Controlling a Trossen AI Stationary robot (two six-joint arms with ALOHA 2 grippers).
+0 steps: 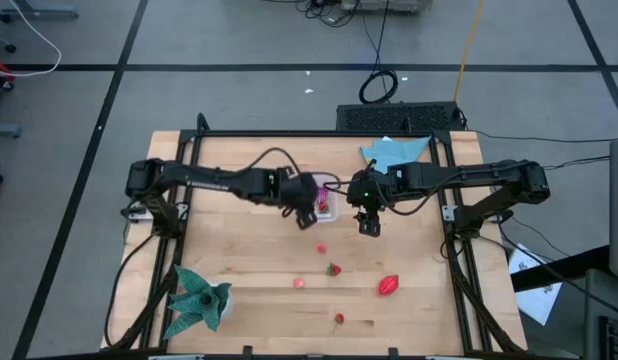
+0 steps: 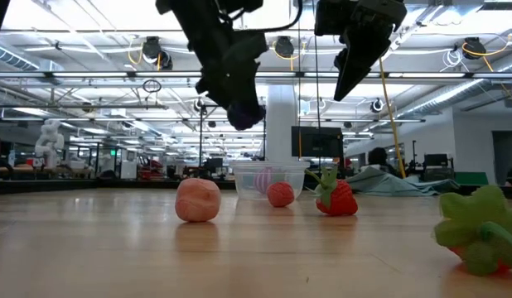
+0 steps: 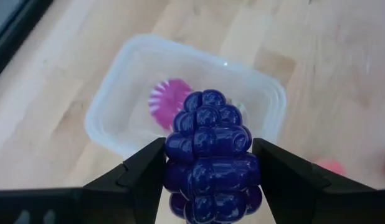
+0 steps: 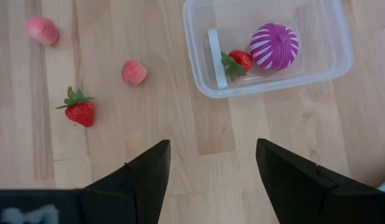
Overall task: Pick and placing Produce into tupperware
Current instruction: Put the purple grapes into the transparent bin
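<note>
My left gripper (image 1: 307, 208) is shut on a purple berry cluster (image 3: 208, 155) and hangs above the clear tupperware (image 1: 326, 203). The tub (image 4: 267, 43) stands on the table and holds a pink striped fruit (image 4: 275, 45) and a small strawberry (image 4: 237, 61). My right gripper (image 1: 368, 224) is open and empty above bare table, just to the right of the tub. Loose on the table are a pink fruit (image 1: 321, 248), a strawberry (image 1: 333, 268), another pink fruit (image 1: 300, 283), the oval red fruit (image 1: 389, 286) and a small red one (image 1: 339, 319). My left gripper pinches the purple cluster by two opposite sides (image 3: 174, 149) between its two fingers. The fingers come from above, pointing down. The cluster is lifted clear, high over the table in the low view (image 2: 246, 112), above the tub's edge (image 3: 118, 134).
A teal-green potted plant lies at the near left. A light blue cloth (image 1: 394, 152) lies at the far edge, behind the right arm. The loose fruits lie in the middle of the table's near half, with bare wood on both sides of them.
</note>
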